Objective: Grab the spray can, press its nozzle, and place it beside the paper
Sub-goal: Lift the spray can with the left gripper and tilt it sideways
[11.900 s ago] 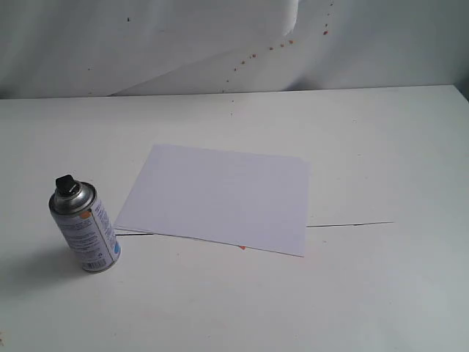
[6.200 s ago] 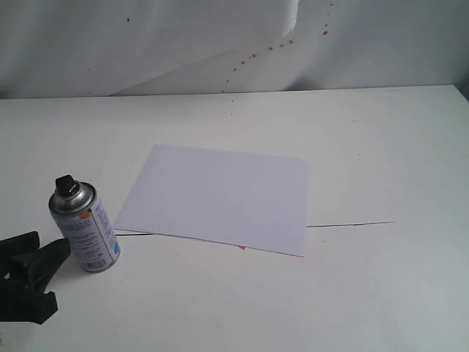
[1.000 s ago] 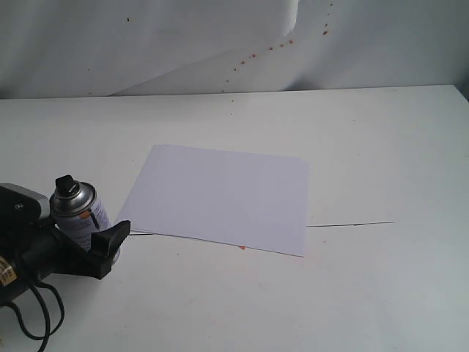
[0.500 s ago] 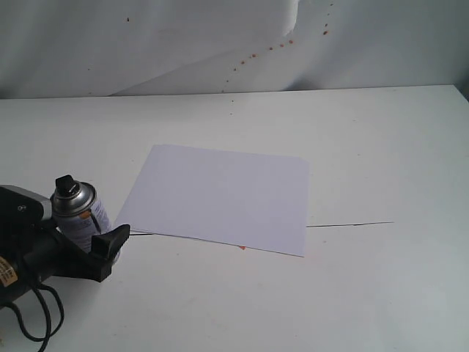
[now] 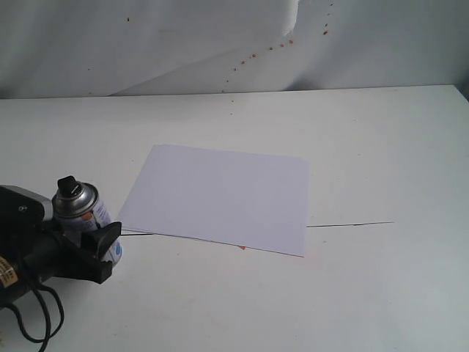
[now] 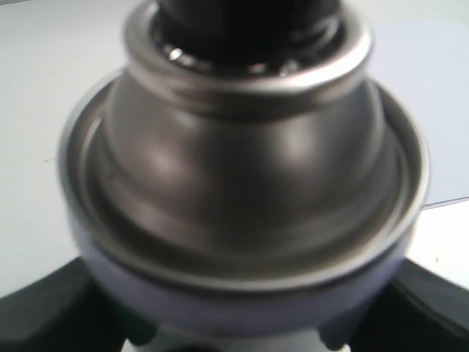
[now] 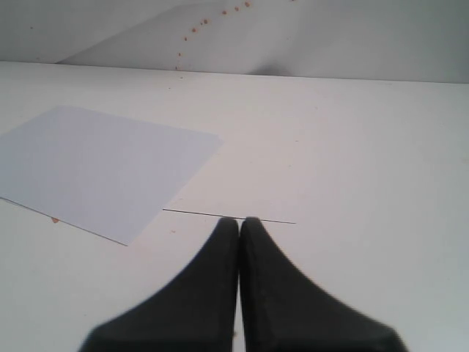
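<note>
Near left, just beside paper corner: spray can roughly upright, left gripper clamped on lower body. Likely rigid, light, slick metal; grip cylinder, leave nozzle free. Right gripper fingers together.

Left arm: blocky, matte black, with a pale grey rounded cap on top and a small yellowish label low on the side. Thin black cable looped beneath. Wedge-shaped black finger, blunt-tipped. Right fingers: smooth matte black, broad-based, tapering to rounded tips.
</note>
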`<action>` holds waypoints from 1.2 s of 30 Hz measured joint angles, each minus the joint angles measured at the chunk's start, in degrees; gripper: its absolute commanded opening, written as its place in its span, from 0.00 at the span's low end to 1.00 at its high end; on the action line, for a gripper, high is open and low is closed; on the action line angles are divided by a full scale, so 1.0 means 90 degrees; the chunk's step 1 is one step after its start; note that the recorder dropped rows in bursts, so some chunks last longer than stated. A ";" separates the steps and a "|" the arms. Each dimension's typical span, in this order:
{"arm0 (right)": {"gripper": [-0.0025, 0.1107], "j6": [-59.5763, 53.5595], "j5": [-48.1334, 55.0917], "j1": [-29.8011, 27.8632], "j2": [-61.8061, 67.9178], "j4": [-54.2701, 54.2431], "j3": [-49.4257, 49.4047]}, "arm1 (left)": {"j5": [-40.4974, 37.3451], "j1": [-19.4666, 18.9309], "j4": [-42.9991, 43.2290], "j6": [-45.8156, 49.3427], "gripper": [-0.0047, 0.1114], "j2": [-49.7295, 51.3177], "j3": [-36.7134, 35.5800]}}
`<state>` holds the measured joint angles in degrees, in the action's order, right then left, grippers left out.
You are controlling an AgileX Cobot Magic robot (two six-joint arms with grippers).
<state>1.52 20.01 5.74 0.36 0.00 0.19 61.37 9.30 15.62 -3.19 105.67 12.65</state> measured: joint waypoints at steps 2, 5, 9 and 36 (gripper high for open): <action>0.02 0.0000 0.0000 0.0000 0.0000 0.0000 0.0000 | 0.0000 0.0000 0.0135 0.0000 0.04 0.0000 0.0000; 0.02 0.0000 0.0000 0.0000 0.0000 0.0000 0.0000 | 0.0000 0.0000 0.0176 0.0000 0.04 0.0000 0.0000; 0.02 0.0000 0.0000 0.0000 0.0000 0.0000 0.0000 | -0.0063 0.0000 0.0105 0.0000 0.04 -0.0049 0.0000; 0.02 0.0000 0.0000 0.0000 0.0000 0.0000 0.0000 | -0.6695 0.0815 0.1655 -0.1230 0.04 -0.2328 0.2861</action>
<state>1.52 20.01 5.74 0.36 0.00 0.19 1.12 16.63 30.51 -14.26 84.71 38.39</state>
